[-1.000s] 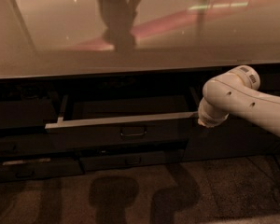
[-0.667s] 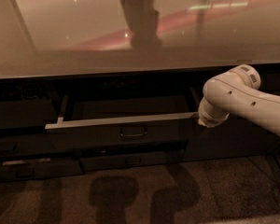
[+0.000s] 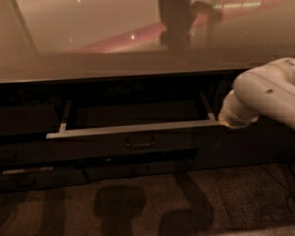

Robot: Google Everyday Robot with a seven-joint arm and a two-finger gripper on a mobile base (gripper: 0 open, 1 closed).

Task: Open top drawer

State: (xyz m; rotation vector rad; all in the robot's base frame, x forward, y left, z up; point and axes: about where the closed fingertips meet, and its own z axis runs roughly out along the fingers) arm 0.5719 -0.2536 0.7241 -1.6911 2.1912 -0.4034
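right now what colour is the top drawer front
Dark grey top drawer front, camera view; gripper at its right corner.

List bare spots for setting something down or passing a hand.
Free: the countertop above the top drawer, and inside the drawer between its side edges, though it is dim there. Crowded: the drawer's right front corner, where the gripper sits.
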